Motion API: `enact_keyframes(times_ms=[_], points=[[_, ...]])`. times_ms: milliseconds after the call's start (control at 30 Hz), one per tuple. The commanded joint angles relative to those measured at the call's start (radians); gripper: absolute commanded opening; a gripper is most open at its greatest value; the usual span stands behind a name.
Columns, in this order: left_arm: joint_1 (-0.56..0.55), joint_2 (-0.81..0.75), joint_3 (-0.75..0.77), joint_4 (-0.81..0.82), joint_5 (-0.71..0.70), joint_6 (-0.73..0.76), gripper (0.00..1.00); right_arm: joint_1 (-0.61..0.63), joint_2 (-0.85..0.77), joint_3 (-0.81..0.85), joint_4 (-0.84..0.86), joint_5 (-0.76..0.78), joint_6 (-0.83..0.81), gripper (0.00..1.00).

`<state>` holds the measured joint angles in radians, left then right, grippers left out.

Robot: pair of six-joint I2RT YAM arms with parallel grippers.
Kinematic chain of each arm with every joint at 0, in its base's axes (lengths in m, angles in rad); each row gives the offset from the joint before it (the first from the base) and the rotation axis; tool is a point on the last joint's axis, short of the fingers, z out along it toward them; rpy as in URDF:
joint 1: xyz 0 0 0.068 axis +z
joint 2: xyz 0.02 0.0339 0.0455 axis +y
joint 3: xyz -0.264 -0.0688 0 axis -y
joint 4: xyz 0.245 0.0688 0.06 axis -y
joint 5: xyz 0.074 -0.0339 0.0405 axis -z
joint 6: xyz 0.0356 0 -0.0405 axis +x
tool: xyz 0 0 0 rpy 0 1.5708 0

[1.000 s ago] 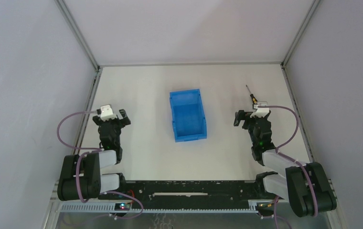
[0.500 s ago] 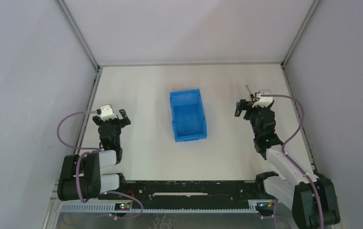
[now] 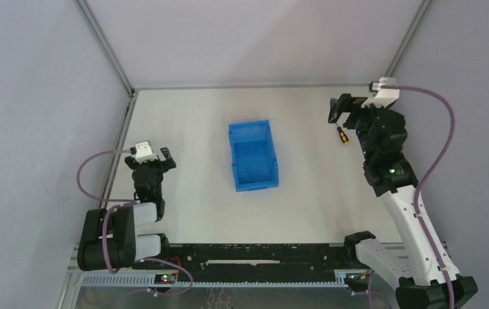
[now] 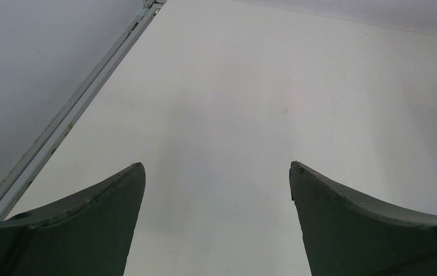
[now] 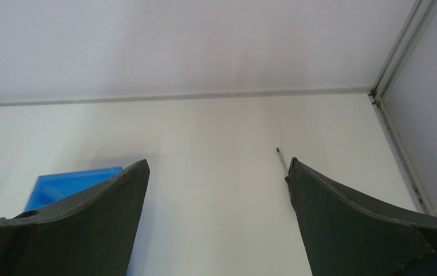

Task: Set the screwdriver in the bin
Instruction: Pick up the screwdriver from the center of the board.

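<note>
The blue bin (image 3: pixel 253 156) sits on the middle of the white table. The screwdriver (image 3: pixel 342 134) lies to its right; its black-and-yellow handle shows just below my right gripper (image 3: pixel 348 108), which is raised above it and open and empty, and the shaft is hidden. In the right wrist view only the thin shaft tip (image 5: pixel 280 154) shows beside the right finger (image 5: pixel 342 218); the bin's corner (image 5: pixel 61 185) shows at the left, and the gripper (image 5: pixel 216 167) has nothing between its jaws. My left gripper (image 3: pixel 150 157) rests open and empty at the left, also in its wrist view (image 4: pixel 216 167).
White walls enclose the table on three sides, with metal frame rails (image 3: pixel 126 122) along the left and right (image 3: pixel 399 129) edges. The right arm's cable (image 3: pixel 444 129) loops near the right wall.
My right arm has stretched forward and risen, carrying its open gripper from near the screwdriver's handle to above and beyond it. The left arm, bin and screwdriver have not moved.
</note>
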<state>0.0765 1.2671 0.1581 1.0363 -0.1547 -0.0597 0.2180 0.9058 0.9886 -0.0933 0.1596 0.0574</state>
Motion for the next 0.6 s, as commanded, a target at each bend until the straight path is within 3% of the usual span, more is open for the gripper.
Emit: enact_keyframes(times_ms=[0,333,567], points=[[-0.007,-0.008,0.031,0.028,-0.014,0.025,1.00,0.007,0.024,0.200,-0.200,0.010,0.006,1.00],[-0.007,-0.008,0.031,0.028,-0.016,0.026,1.00,0.007,0.119,0.537,-0.413,0.023,-0.025,1.00],[-0.008,-0.008,0.031,0.028,-0.016,0.025,1.00,-0.026,0.206,0.608,-0.469,-0.001,-0.031,1.00]])
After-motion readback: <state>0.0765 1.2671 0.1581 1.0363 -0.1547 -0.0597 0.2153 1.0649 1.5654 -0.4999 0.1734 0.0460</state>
